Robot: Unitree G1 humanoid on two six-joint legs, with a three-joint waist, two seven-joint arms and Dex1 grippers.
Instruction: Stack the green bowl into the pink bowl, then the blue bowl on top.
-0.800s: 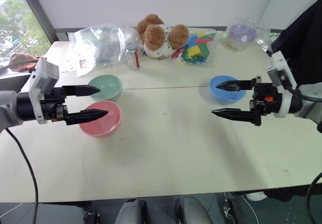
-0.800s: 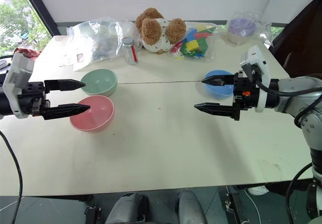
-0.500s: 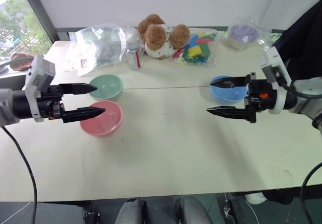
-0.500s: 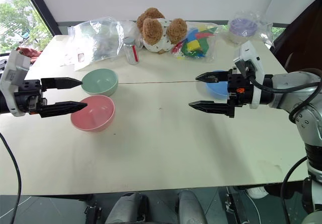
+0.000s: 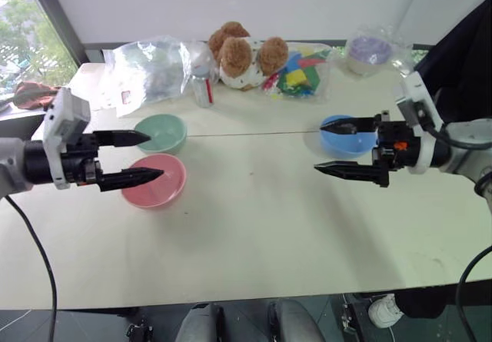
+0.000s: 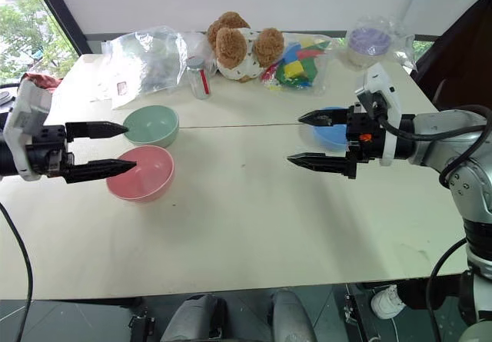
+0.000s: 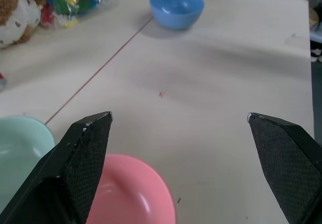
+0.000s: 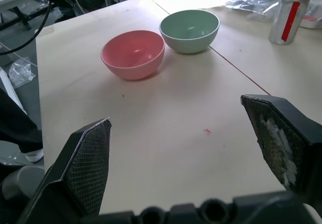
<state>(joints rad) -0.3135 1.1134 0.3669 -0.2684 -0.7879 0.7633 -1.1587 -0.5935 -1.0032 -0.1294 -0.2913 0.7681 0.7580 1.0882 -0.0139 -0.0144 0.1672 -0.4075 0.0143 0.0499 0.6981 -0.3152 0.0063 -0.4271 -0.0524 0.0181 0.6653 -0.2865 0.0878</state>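
Beside pink bowl [image 5: 156,180], green bowl [image 5: 163,132] looks light, stiff, slick plastic; I'd pinch rim. My left gripper [image 5: 147,156], right gripper [image 5: 327,147] both wide open, empty.

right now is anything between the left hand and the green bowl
Nothing visible. The open left hand hovers right beside the green bowl, with the pink bowl next to it, also unblocked.

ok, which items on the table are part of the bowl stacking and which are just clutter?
Part of the job:
green bowl
pink bowl
blue bowl

Just lying about:
teddy bear
small bottle
clear plastic bag
bag of coloured blocks
wrapped lavender bowl
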